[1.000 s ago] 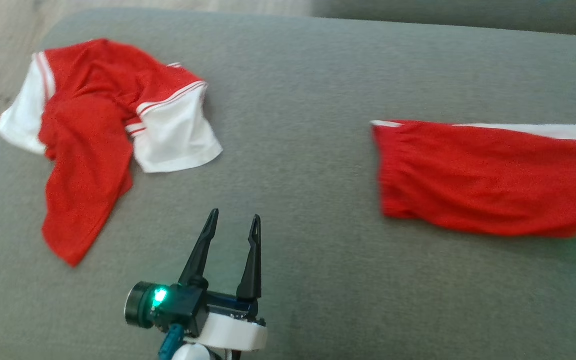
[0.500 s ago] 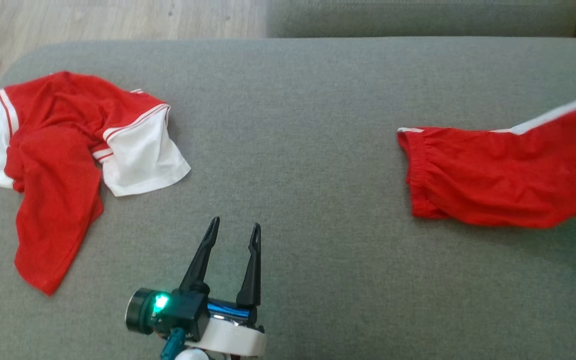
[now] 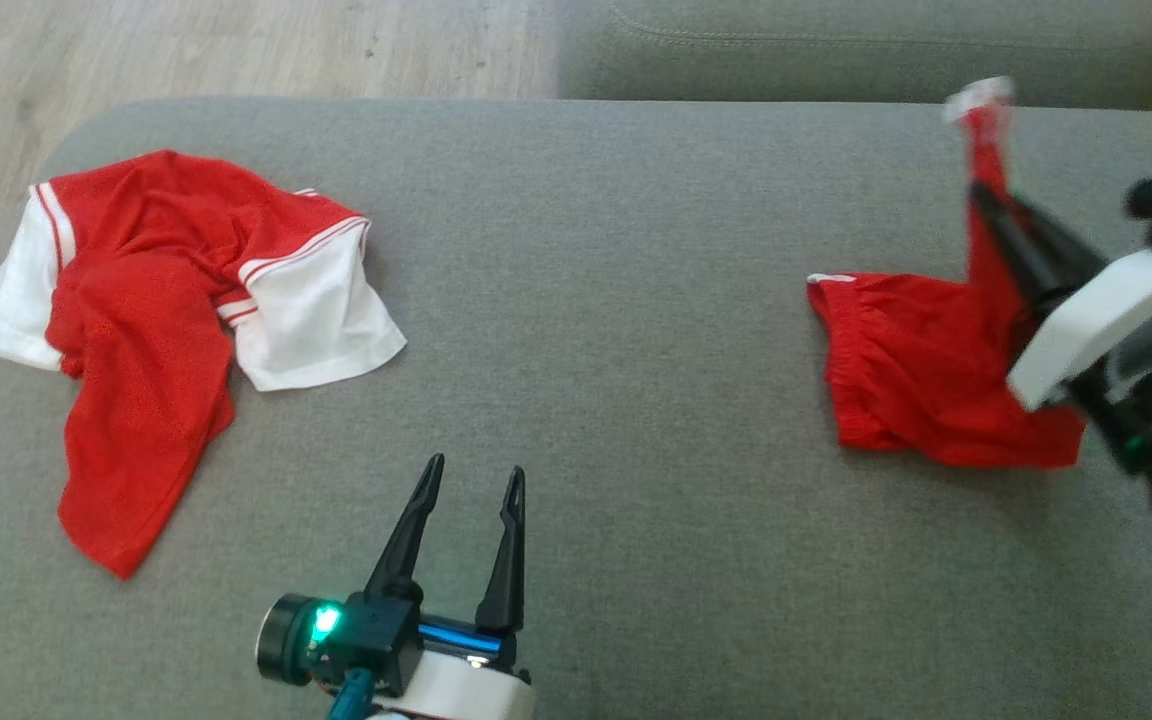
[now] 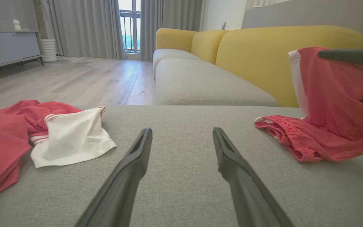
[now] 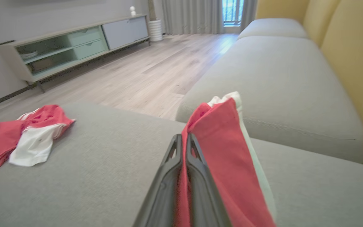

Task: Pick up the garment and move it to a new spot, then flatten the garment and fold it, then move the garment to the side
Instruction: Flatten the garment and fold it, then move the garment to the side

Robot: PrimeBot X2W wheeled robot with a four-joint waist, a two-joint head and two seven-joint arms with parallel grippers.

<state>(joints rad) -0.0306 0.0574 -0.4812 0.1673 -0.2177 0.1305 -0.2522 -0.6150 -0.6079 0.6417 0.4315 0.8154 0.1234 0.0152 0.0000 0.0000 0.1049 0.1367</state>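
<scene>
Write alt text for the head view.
The right gripper, shut on an edge of the red shorts, holds it raised off a grey sofa cushion at right. A crumpled red and white shirt lies at left; the open left gripper hovers low centre.

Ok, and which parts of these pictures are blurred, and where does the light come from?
Head view: the right gripper and the lifted end of the red shorts are blurred, the left gripper is sharp. Left wrist view: sharp, daylight enters through the far window. Right wrist view: the shorts nearest the lens are soft.
</scene>
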